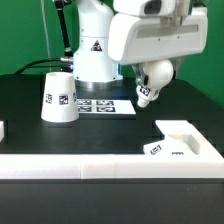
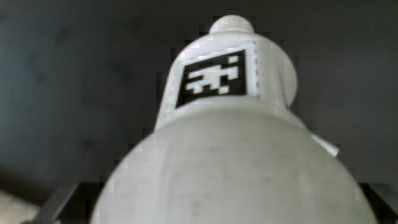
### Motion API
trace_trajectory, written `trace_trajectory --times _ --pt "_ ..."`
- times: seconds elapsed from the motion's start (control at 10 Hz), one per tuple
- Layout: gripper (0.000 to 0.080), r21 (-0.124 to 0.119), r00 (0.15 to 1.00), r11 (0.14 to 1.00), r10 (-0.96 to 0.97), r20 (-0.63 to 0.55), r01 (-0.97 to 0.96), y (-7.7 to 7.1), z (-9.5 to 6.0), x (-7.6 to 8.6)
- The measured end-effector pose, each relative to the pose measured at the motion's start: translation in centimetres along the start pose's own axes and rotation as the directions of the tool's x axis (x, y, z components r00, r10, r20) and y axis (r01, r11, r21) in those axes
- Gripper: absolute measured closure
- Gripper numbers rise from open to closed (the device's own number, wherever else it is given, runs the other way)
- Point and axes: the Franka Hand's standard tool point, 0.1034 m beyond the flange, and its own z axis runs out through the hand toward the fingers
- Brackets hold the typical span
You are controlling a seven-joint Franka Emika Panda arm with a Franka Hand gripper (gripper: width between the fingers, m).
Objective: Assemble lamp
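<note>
My gripper (image 1: 155, 76) is shut on the white rounded bulb (image 1: 147, 93) and holds it tilted above the black table, to the exterior view's right of the marker board. In the wrist view the bulb (image 2: 217, 120) fills the picture, its square tag facing the camera and its narrow end pointing away. Only dark finger edges (image 2: 64, 203) show beside it at the gripper (image 2: 217, 208). The cone-shaped shade (image 1: 60, 98) stands wide end down at the exterior view's left. The flat square base (image 1: 190, 146) lies at the front right, below and to the right of the bulb.
The marker board (image 1: 104, 105) lies flat by the robot's foot (image 1: 95, 60). A white wall (image 1: 90, 168) runs along the table's front edge. A small white piece (image 1: 3, 128) shows at the far left edge.
</note>
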Motion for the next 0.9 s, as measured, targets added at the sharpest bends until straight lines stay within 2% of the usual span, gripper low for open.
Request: trace_trajectory --times 0.1,0.2,0.4,0.5,0.7,0.9 --pt "0.0223 -0.007 0.999 1.000 0.009 -0.033 -0.009 0.2 -0.9 0.4" --pt "0.0223 -0.024 0.992 1.000 0.016 -0.124 -0.019 0.8 -1.4 1.0" --pt "0.0223 -0.062 0.970 0.998 0.008 -0.245 -0.024 1.7 -0.8 0.6" --pt "0.0223 -0.054 0.973 0.998 0.011 -0.230 -0.024 1.5 -0.6 0.5" --pt "0.0223 -0.064 0.970 0.998 -0.010 -0.242 -0.006 1.7 -0.4 0.9" --pt "0.0223 -0.058 0.970 0.998 -0.006 -0.244 -0.009 2.3 -1.8 2.6"
